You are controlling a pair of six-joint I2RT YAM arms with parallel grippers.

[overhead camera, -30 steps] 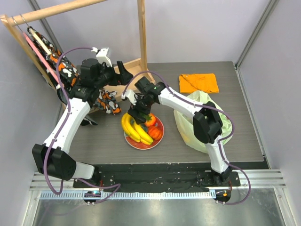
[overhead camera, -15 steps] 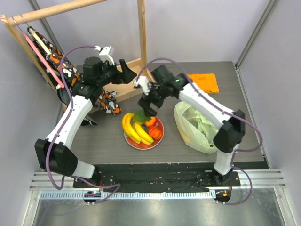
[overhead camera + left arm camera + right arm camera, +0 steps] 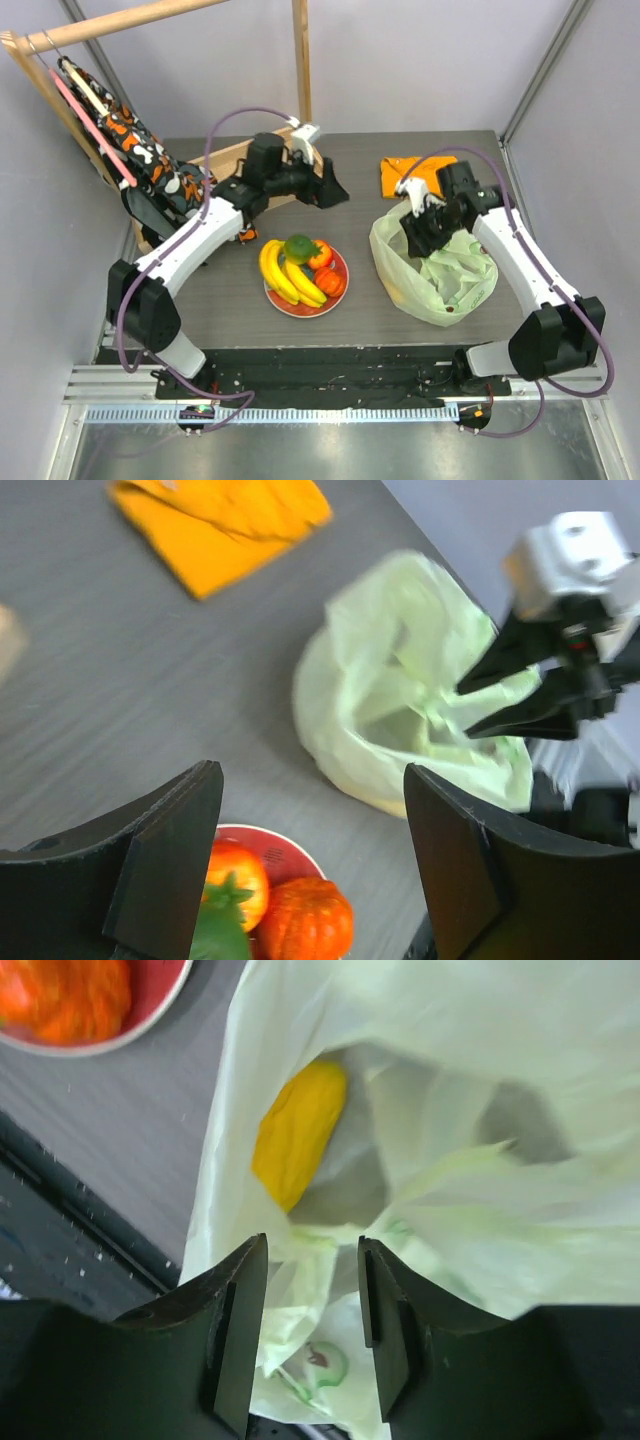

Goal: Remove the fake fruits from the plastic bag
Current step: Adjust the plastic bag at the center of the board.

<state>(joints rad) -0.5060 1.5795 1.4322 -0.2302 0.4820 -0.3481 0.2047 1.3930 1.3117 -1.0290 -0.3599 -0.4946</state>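
Observation:
The pale yellow-green plastic bag (image 3: 440,275) lies at the right of the table with its mouth open. A yellow fake fruit (image 3: 298,1130) shows inside it. My right gripper (image 3: 418,224) hovers over the bag's mouth. Its jaws are open with loose bag film (image 3: 320,1290) below the gap and nothing clamped. A red plate (image 3: 345,262) in the middle holds yellow bananas (image 3: 282,276), a green piece (image 3: 298,246) and two orange-red fruits (image 3: 321,257). My left gripper (image 3: 333,189) is open and empty behind the plate, facing the bag (image 3: 400,700).
A folded orange cloth (image 3: 420,176) lies at the back right, just behind the bag. A wooden rack (image 3: 300,70) with patterned clothes (image 3: 140,150) stands at the back left. The table's front edge (image 3: 330,345) runs just below the plate and bag.
My right arm has swung from above the plate to over the bag, and its jaws have narrowed. My left arm has moved right, toward the middle back of the table.

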